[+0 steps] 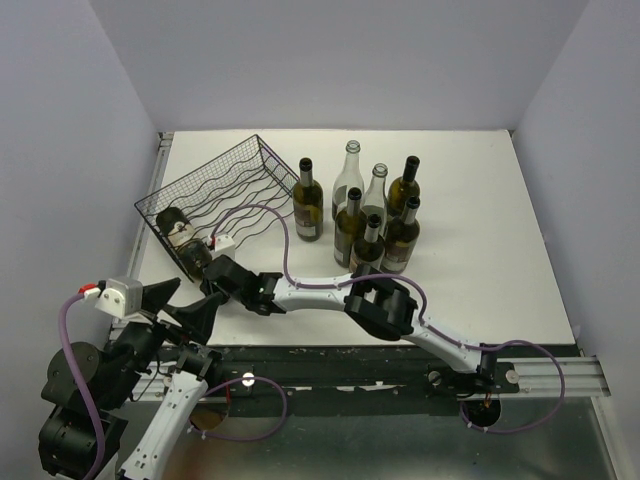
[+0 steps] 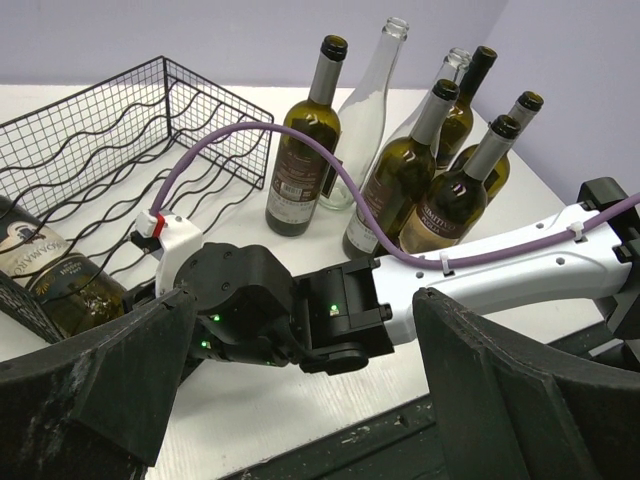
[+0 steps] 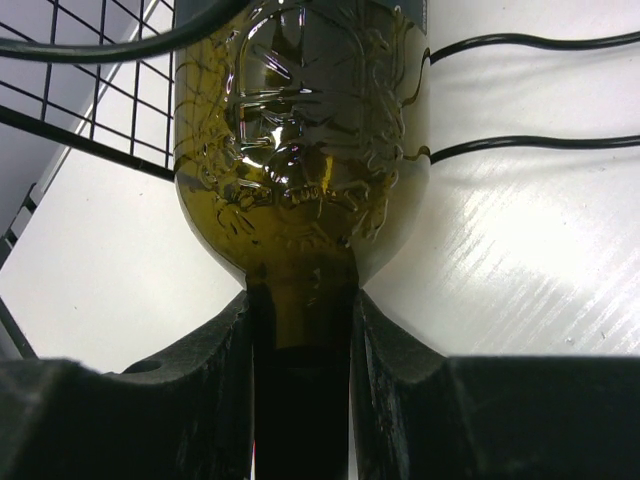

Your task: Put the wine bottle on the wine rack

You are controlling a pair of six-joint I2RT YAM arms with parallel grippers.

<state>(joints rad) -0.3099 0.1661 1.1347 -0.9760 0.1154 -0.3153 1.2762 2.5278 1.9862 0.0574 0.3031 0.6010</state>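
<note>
**Right claw holds the bottle's neck, with the bottle lying in the rack**

The dark olive-green glass wine bottle (image 1: 180,232) lies on its side at the left end of the black thin-wire wine rack (image 1: 236,178), which has wavy rows. Its neck points back toward the arms. The right gripper (image 3: 300,330) is clamped narrow on that neck just below the shoulder, with a dark finger (image 3: 215,380) pressed on each side (rack wires cross in front of the embossed shoulder in the right wrist view). The left gripper (image 1: 185,305) hangs just behind the right wrist with its jaws spread wide, holding nothing. Seven upright glass bottles (image 1: 372,210), most dark green and two clear, stand in a tight group on the white table (image 1: 480,250), just to the right of the rack.
</note>
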